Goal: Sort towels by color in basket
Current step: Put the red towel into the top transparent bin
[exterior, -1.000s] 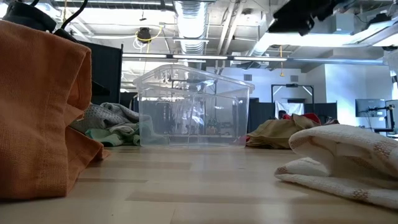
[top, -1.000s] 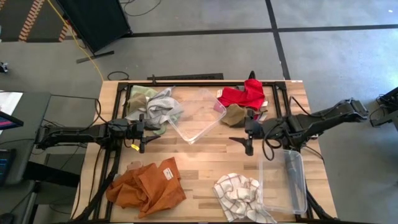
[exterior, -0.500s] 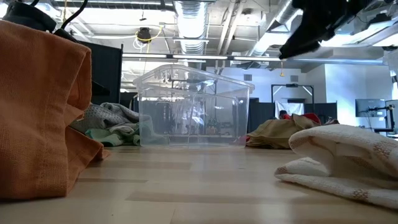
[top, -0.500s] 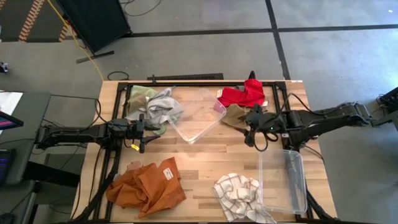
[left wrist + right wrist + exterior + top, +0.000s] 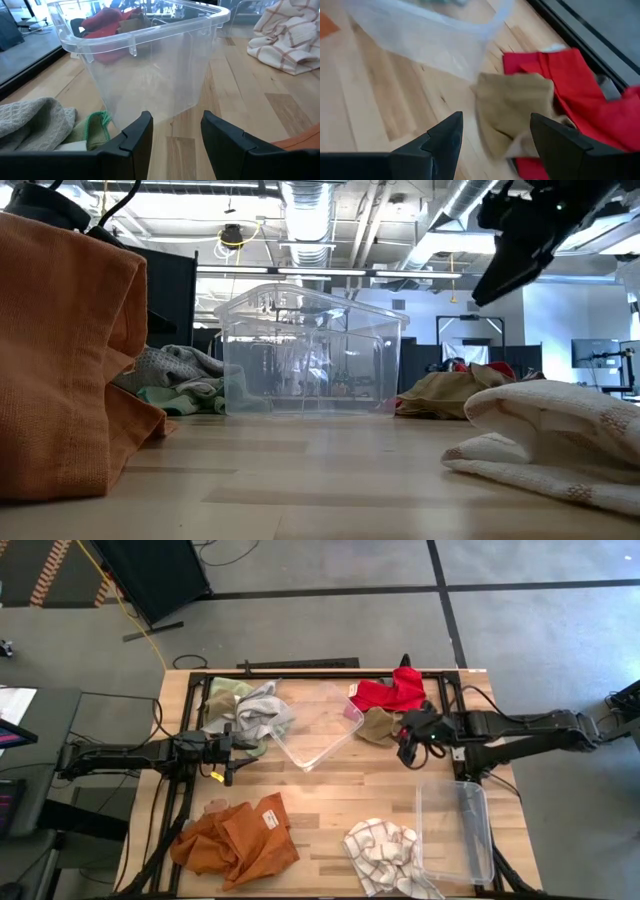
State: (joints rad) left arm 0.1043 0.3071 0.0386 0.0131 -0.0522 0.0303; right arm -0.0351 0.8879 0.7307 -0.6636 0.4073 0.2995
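Observation:
My right gripper [image 5: 405, 744] [image 5: 495, 121] is open and hovers well above the table near the tan-brown towel [image 5: 377, 725] [image 5: 519, 111], touching nothing. That towel lies crumpled against the red towel [image 5: 392, 693] [image 5: 580, 82] by the table's far right. My left gripper [image 5: 231, 752] [image 5: 175, 121] is open and low at the table's left. It faces a clear bin [image 5: 315, 726] [image 5: 150, 55], with the grey towel [image 5: 262, 710] [image 5: 27, 120] and pale green towel [image 5: 226, 690] [image 5: 95, 127] beside it. The rust-orange towel [image 5: 238, 840] [image 5: 60, 360] and checked towel [image 5: 385, 852] [image 5: 560, 430] lie near the front edge.
A second clear bin [image 5: 455, 830] stands at the table's near right, next to the checked towel. Bare wood lies between the two bins. A black frame rail [image 5: 300, 668] runs along the far edge. In the low view the right arm [image 5: 520, 240] hangs above the tan-brown towel [image 5: 450, 392].
My right gripper has moved toward the table's far edge and down toward the tan-brown towel, turning as the arm drew back. The left arm and all towels have kept still.

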